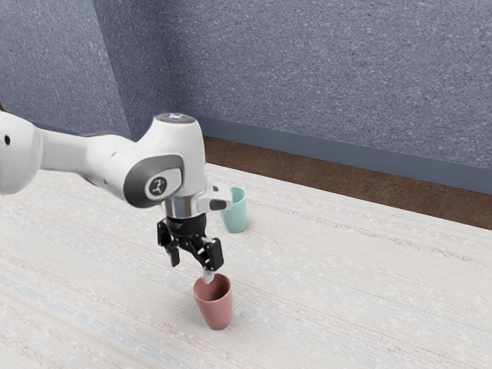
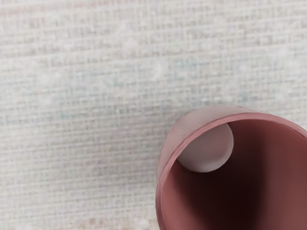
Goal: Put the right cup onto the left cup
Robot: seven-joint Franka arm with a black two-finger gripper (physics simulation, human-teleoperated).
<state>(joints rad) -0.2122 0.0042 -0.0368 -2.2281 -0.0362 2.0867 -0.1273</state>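
- Status: early. Approach mostly done, grasp not done, lift / carry / stack all left.
- Gripper (image 1: 191,266): fingers well apart, looks near full open, nothing held. It's just above the pink cup (image 1: 215,303), off to one side. One fingertip (image 1: 208,274) is right by the rim; can't tell if it touches. Other finger is clear of the cup, outside it.
- Pink cup = rt cup from the robot's side, I'd say, so that's the one to move. Looks upright on the table (image 1: 346,300), mouth up. Wrist view has its open mouth too, w/ a pale round patch inside, prob. the cup floor.
- Teal cup (image 1: 235,211) = lft cup, i.e. the target. Stands on the table, well apart from pink, nothing stacked on it AFAICT.
- Next, IMO: shift over pink, straddle the wall or the whole cup, drop a bit, close, check grip, lift.
- Then: carry above teal, center, lower, release.
- Risk: going straight down from here may clip the rim & tip pink. Align 1st.
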